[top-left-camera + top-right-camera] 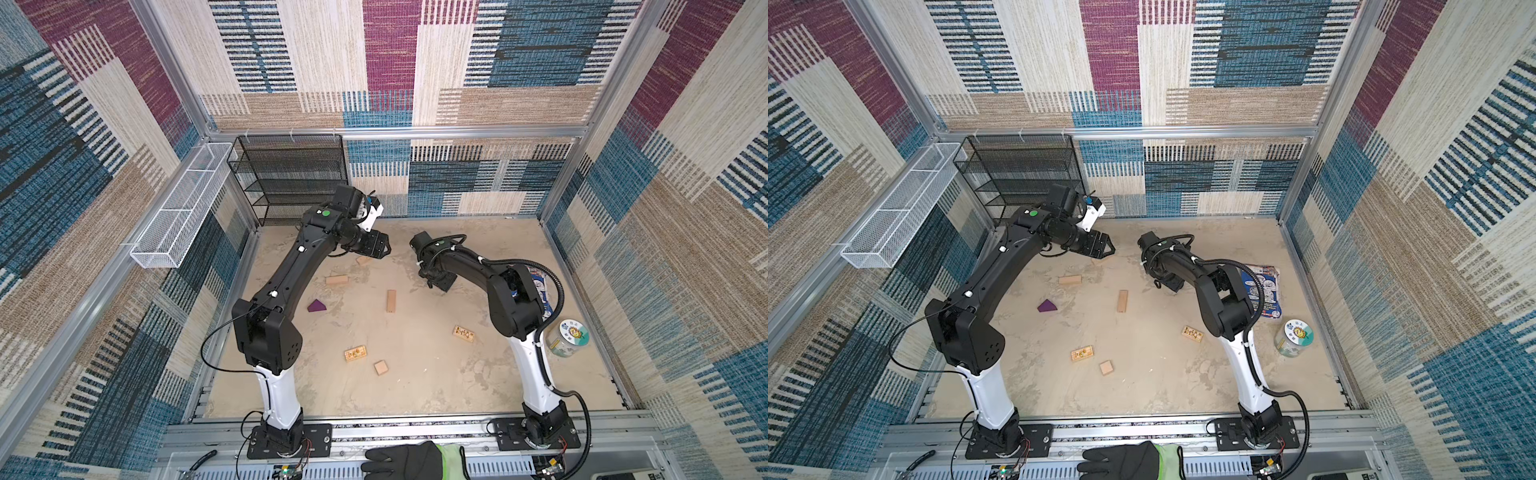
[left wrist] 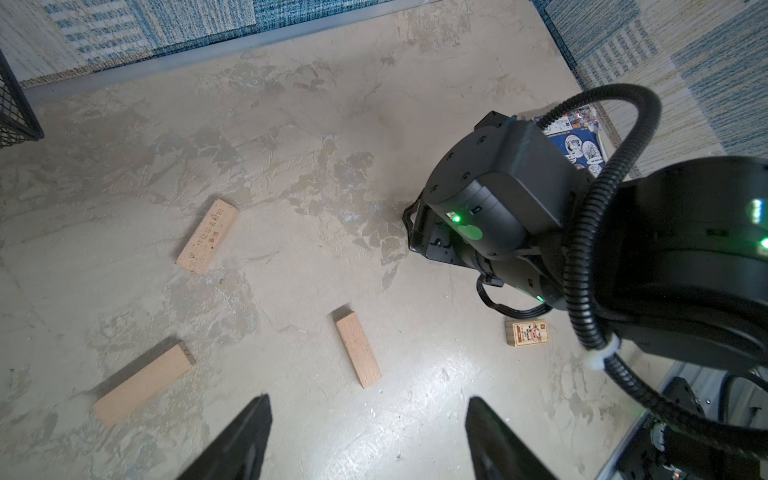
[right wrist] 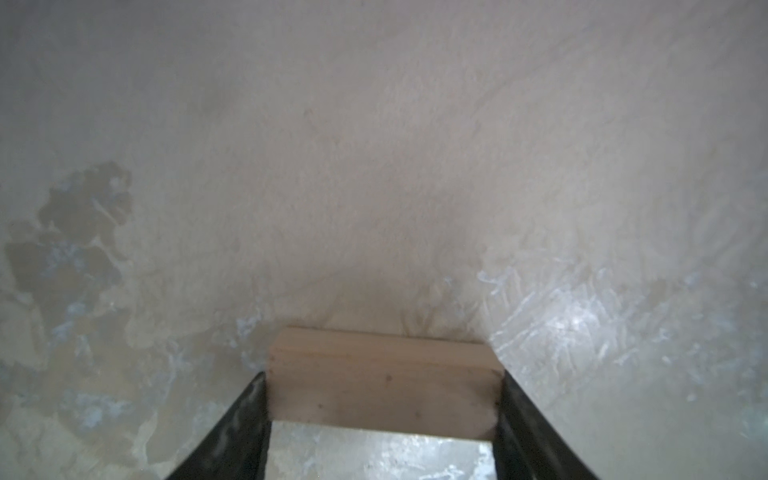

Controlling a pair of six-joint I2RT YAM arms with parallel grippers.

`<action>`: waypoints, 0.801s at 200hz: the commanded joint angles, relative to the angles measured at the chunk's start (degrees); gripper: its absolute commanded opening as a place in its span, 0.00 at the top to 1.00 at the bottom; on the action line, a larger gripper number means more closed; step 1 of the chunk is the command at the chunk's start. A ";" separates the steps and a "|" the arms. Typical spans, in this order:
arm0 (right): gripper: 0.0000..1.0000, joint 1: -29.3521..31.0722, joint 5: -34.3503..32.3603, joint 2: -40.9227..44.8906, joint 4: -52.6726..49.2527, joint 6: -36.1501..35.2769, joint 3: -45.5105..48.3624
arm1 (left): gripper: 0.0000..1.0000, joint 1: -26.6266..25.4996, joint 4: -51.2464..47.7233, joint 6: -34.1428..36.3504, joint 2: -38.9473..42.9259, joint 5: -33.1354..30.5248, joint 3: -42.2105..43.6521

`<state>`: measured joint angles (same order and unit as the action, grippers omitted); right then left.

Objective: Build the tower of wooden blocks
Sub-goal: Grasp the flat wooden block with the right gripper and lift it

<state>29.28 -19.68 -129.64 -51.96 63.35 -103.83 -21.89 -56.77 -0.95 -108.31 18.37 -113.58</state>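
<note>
Right end effector (image 3: 383, 380): pinching pale, fine-grained rectangular wood block (image 3: 382, 395) across its sides, over mottled, scuffed beige table (image 3: 374, 166). Left end effector (image 2: 368, 400): spread wide, holding nothing.

Left arm (image 1: 286, 278) extended | left tool (image 2: 368, 405) raised, jaws apart, empty | right arm (image 1: 469, 262) bent down | right tool (image 3: 382, 378) clamped block (image 3: 384, 401)

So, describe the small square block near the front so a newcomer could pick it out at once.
Look at the sandy tabletop between the white lower links of the left arm and the right arm. The block nearest the front rail is the cube, close beside a brick with orange print. It is plain and square-faced, whereas the other pale blocks are elongated bricks.
</note>
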 commanded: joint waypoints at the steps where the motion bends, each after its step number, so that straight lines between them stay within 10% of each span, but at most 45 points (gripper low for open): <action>1: 0.42 0.00 -0.60 2.29 3.59 -2.13 2.01 | 0.22 0.01 -0.23 -0.47 0.05 0.88 -0.63; 122: 0.57 6.69 9.50 23.56 35.35 -45.29 24.97 | 0.22 0.06 -0.23 2.25 5.48 -6.14 0.02; 160: 0.56 7.81 6.06 20.58 24.02 -41.18 17.16 | 0.22 0.35 0.09 0.83 7.96 -11.88 2.40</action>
<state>36.58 -11.64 -107.42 -22.94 22.06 -82.52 -21.85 -56.73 -0.08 -102.28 11.18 -112.95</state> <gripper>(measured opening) 0.749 0.776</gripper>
